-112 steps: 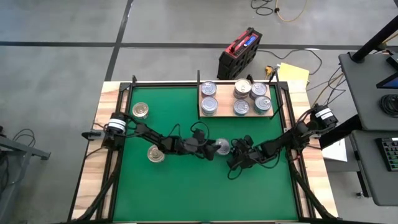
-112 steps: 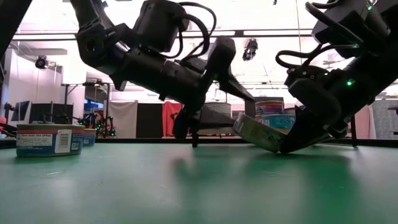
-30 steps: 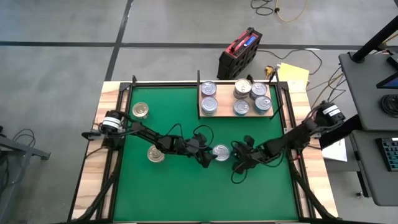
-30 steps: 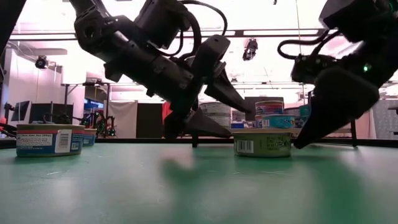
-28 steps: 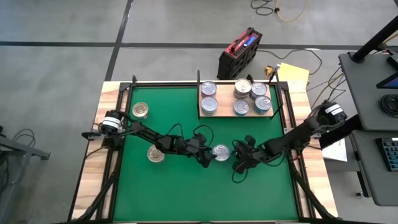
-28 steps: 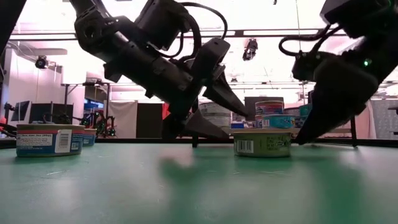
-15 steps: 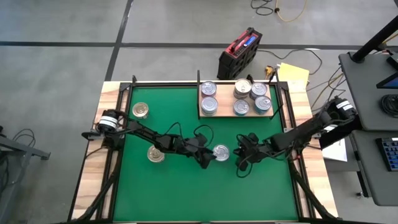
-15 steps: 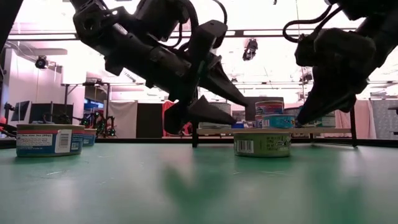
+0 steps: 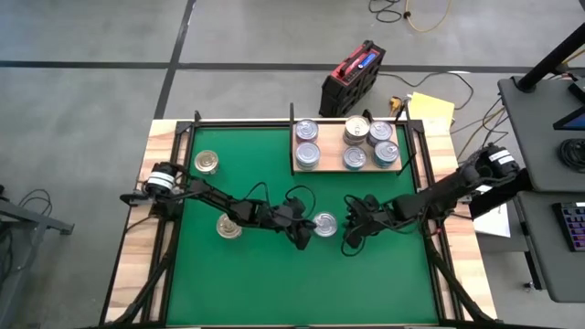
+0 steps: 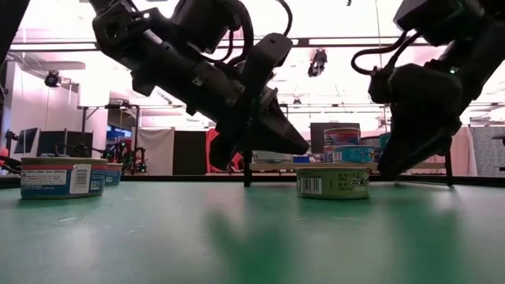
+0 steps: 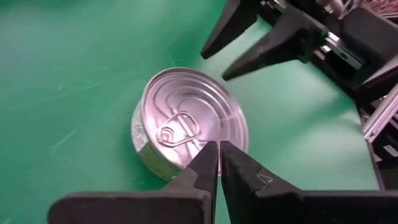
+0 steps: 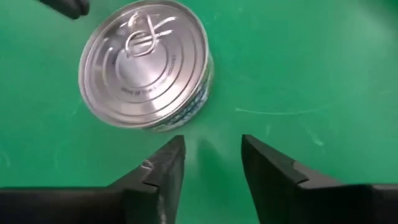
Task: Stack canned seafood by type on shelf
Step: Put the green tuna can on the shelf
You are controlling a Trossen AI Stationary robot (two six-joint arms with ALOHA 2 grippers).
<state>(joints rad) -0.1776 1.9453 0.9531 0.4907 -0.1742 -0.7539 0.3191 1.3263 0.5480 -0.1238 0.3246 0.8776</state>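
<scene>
One silvery-lidded can (image 9: 324, 224) stands flat on its base on the green mat (image 9: 256, 283), its pull-tab lid up (image 11: 186, 121). My left gripper (image 9: 308, 228) is shut, its tips (image 11: 217, 149) over the can's left rim, low above the mat (image 10: 304, 146). My right gripper (image 9: 351, 230) stands open just right of the can, raised off the mat; its fingers (image 12: 211, 158) point down at bare mat short of the can (image 12: 146, 65). The shelf (image 9: 331, 139) at the far right bears several cans. My left gripper has its shut fingertips at the can's rim (image 11: 186, 171), coming slanting down from the table's left. Whether they touch the rim I cannot tell. The can sits flat on the mat.
Two gold-lidded cans stand on the mat at the left, one far (image 9: 207, 163) and one nearer (image 9: 228, 227); the low view shows them at its left edge (image 10: 63, 175). A can on the shelf stands on top of another (image 10: 341, 136). The mat's near half is bare.
My left gripper has shut from wide open, staying beside the can's left rim. My right gripper has drawn up and back from the can's right side toward the table's right edge, has rolled, and has opened partway. The can has gone from tilted on its edge to flat on the mat.
</scene>
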